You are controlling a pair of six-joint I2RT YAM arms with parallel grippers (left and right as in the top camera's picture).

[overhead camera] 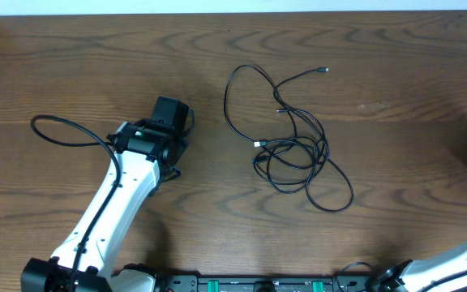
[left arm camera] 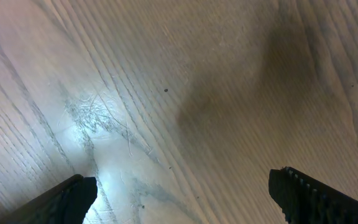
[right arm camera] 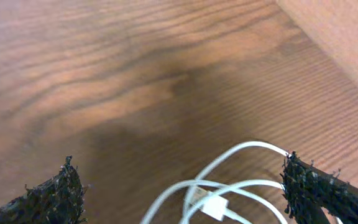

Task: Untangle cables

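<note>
- My left gripper (left arm camera: pixel 182 193) stands wide, with only bare table (overhead camera: pixel 396 73) between its fingers; it holds nothing.
- My right gripper (right arm camera: pixel 185 186) also stands wide. It holds nothing, and the white cable (right arm camera: pixel 211 205) lies loose on the wood between its 2 fingers.
- One loop of the white cable runs up against the finger on the right of the wrist view; I cannot tell whether it touches.
- The white cable sits at the far right edge of the table, outside the overhead view, well apart from the rest.
- The black cables (overhead camera: pixel 294 150) lie in 1 knot at the middle of the table, between my 2 arms.
- From above, the knot is off to the right of my left gripper with open wood between, and neither claw is touching it.
- The left arm is clearly the nearer one; the right sits at the right edge, well apart.
- The knot's long axis runs on a slant, from a big loop at the far left down to a loop at the near right, with crossings bunched in the middle.
- A free plug end (overhead camera: pixel 324 70) sticks out at the far side, clear of the crossings.
- My judgement: the white cable is already separate and the black knot is not yet undone.
- The next reach belongs to the right arm, swinging left and squaring its claw across a strand.
</note>
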